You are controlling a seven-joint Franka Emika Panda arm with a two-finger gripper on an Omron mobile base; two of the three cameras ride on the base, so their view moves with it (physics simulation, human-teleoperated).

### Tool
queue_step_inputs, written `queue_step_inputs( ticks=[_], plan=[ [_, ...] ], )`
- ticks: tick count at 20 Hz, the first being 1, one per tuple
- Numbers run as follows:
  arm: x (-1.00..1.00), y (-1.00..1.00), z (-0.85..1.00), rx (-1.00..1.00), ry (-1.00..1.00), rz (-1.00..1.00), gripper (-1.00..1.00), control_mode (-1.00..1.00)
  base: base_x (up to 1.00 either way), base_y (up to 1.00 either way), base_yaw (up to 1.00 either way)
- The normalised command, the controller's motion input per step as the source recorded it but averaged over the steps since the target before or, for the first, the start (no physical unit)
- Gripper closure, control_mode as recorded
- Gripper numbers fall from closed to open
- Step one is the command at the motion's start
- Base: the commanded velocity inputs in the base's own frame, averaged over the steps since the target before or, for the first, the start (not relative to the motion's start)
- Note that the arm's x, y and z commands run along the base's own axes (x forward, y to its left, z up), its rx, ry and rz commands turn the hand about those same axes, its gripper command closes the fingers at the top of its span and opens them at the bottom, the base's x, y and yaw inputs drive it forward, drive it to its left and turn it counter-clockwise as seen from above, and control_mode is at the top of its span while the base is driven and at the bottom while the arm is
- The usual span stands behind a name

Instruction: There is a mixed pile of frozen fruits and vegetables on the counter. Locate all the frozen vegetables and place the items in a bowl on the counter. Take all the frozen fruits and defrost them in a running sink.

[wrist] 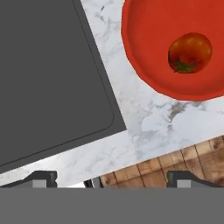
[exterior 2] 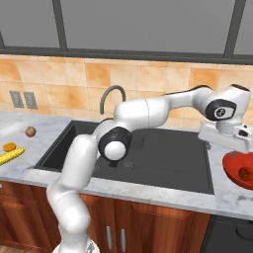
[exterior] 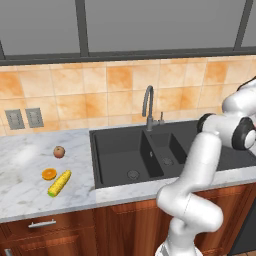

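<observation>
Marble counter [exterior: 30, 197], black sink [exterior: 125, 155], orange tiled wall [exterior: 100, 90], red bowl [wrist: 148, 43]

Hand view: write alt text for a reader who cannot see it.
A dark red tomato with a green top lies in a red bowl on the white-grey marble counter, seen from above. The black sink fills the left side, and the open gripper shows two dark fingertips at the bottom, holding nothing.

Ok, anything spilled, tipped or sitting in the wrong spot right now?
Nothing stands out. The tomato sits inside the red bowl; the apple, orange half and corn cob lie on the counter left of the sink.
</observation>
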Motion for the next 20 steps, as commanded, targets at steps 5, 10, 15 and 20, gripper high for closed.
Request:
queue_step_inputs(
  ticks=[5, 10, 15, 20],
  plan=[
    [-0.05, 1.00, -0.01, -0.14, -0.03, -0.01, -1.00, -1.00, 0.00, 0.00, 0.00],
    [0.06, 1.00, -0.03, -0.18, -0.01, 0.00, -1.00, -1.00, 0.00, 0.00, 0.00],
    [0.04, 1.00, 0.15, -0.11, -0.01, 0.01, -1.00, -1.00, 0.00, 0.00, 0.00],
    [0.04, 0.85, 0.07, -0.01, -0.01, -0.09, -1.00, -1.00, 0.00, 0.00, 0.00]
  ],
)
